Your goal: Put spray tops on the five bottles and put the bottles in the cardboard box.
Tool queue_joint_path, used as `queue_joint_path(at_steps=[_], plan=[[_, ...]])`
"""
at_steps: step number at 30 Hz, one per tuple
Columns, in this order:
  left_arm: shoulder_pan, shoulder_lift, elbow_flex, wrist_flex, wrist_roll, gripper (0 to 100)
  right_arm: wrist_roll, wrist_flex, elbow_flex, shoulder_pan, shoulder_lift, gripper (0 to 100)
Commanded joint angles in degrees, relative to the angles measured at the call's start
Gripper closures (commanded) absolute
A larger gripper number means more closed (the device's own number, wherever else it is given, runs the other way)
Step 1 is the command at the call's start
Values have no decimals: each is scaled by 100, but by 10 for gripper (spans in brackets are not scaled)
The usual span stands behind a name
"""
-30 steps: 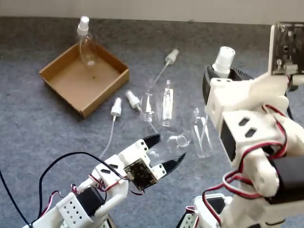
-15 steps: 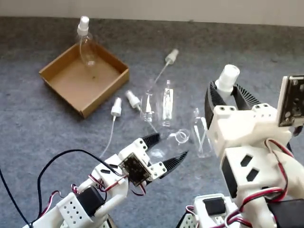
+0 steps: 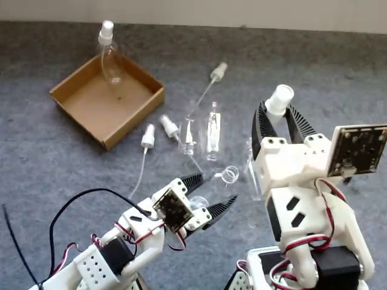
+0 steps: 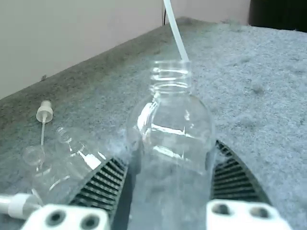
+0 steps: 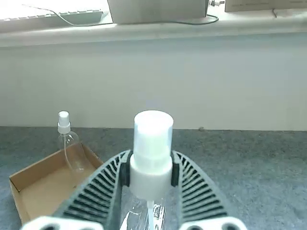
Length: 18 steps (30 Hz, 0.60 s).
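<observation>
Fingers [image 5: 103, 184] of the right gripper [image 5: 151, 160] are clamping the spray top [image 5: 152, 139], and they are now tilting lower and nearer the left gripper [image 4: 169, 160] than a second ago (the wrist board [image 3: 357, 151] is swinging down with them). The tube [image 4: 176, 33] is dipping to the mouth of the bottle [image 4: 172, 124], which the left fingers are gripping, barely shifted. Beyond both sets of fingertips, the box [image 3: 138, 118] is holding one capped bottle [image 3: 110, 63].

Glossy plastic bottle [image 4: 172, 134] (matt cardboard box [image 3: 133, 121]), fuzzy cloth [image 3: 48, 181].
</observation>
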Motion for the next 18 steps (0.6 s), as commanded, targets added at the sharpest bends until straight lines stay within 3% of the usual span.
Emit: queue_joint_path(at_steps=[1,8,18], plan=[[101,-57,57,-9,53,934,-53,-356,-13,-48,-92,978],[57,-57,84,-18,53,934,-853,-655,-13,-57,-101,978],[48,-66,66,-18,53,934,-897,-321,22,-312,-101,978]])
